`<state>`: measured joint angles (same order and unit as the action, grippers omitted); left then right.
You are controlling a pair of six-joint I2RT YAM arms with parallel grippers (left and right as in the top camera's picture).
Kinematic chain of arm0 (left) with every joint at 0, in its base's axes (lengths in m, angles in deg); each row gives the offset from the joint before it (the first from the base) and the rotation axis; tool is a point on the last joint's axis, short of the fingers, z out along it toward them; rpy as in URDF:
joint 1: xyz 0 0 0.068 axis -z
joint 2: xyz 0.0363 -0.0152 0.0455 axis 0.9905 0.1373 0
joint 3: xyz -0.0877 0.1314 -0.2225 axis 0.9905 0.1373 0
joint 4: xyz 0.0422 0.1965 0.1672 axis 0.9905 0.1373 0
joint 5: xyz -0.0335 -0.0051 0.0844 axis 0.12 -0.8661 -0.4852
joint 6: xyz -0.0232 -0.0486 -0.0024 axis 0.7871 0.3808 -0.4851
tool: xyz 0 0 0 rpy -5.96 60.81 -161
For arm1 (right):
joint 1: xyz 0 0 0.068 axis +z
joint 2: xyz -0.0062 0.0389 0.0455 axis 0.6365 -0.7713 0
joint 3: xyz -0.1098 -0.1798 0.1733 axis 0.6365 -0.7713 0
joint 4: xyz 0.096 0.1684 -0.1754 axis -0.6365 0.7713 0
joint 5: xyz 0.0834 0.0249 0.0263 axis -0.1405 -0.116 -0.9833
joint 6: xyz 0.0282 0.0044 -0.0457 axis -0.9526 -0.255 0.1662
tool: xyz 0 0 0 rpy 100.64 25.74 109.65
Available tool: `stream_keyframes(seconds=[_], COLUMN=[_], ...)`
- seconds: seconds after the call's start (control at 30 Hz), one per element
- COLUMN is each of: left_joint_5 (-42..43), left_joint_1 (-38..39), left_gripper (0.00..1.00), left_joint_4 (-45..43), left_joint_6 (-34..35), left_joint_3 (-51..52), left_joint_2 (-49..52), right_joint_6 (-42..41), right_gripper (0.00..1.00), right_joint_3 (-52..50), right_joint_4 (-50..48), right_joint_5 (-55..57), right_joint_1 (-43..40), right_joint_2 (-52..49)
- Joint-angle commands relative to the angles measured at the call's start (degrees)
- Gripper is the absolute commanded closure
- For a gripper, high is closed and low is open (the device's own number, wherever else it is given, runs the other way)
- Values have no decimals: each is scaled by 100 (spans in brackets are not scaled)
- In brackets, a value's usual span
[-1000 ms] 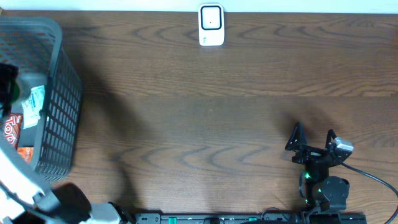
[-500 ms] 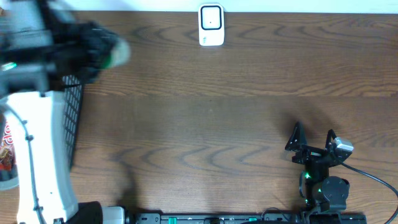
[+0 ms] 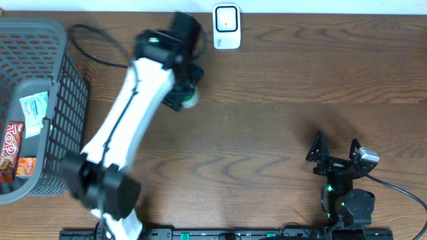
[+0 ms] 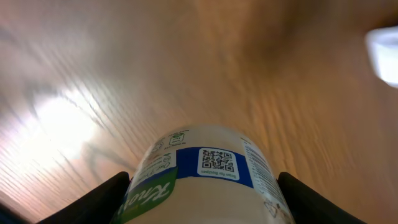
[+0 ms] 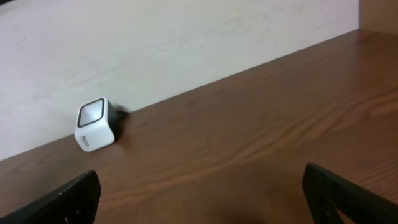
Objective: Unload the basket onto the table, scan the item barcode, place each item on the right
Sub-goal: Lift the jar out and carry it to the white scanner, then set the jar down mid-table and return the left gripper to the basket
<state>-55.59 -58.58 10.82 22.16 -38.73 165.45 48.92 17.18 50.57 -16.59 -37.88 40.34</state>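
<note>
The left gripper (image 3: 185, 93) is holding a white jar (image 4: 205, 180). It has one finger on each side and is squeezing so the jar is not falling. The jar is hanging in the air over the table (image 3: 267, 120). It is near the little white scanner (image 3: 226, 27) at the far edge, a bit to its left and on the near side of it. The arm is bringing the jar there because the scanner has to read its code. In the wrist view a square code (image 4: 217, 163) on a blue band is facing the camera. I cannot see a striped barcode, so it may be sitting on another side.

The right gripper (image 3: 335, 152) is resting at the near right with its fingers spread wide, holding nothing, well apart from the jar. It is probably waiting out of the way so the left arm has room. The gray basket (image 3: 67, 107) at the left is keeping the other packs (image 3: 13, 143).

Half a second ago the left arm was up over the basket. Now it is reaching across toward the middle, much closer to the scanner. The right gripper and the scanner are sitting just where they were.
</note>
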Motion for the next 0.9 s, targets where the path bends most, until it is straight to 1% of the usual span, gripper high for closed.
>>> stream_keyframes(seconds=[0.0,0.1,0.23,0.37,0.5,0.63,0.7,0.73,0.87], left_joint_5=[-195,199,660,682,675,660,662,662,671], left_joint_1=[197,313,518,691,844,960,1001,1023,1058], left_gripper=[28,28,28,28,27,22,14,0,2], left_joint_4=[-7,-138,-616,-769,-791,-876,-874,-870,-778], left_joint_6=[1899,2323,2424,2487,2557,2533,2420,2341,2063], left_joint_3=[68,68,68,68,68,66,63,63,7], left_joint_2=[525,955,1519,1932,2116,2118,2118,2118,2006], right_joint_6=[-37,-37,-37,-37,-37,-37,-37,-37,-37], right_gripper=[1,1,1,1,1,1,1,1,1], right_joint_3=[-7,-7,-7,-7,-7,-7,-7,-7,-7], right_joint_4=[20,20,20,20,20,20,20,20,20], right_joint_5=[90,90,90,90,90,90,90,90,90], right_joint_1=[37,37,37,37,37,37,37,37,37], right_joint_2=[31,31,31,31,31,31,31,31,31])
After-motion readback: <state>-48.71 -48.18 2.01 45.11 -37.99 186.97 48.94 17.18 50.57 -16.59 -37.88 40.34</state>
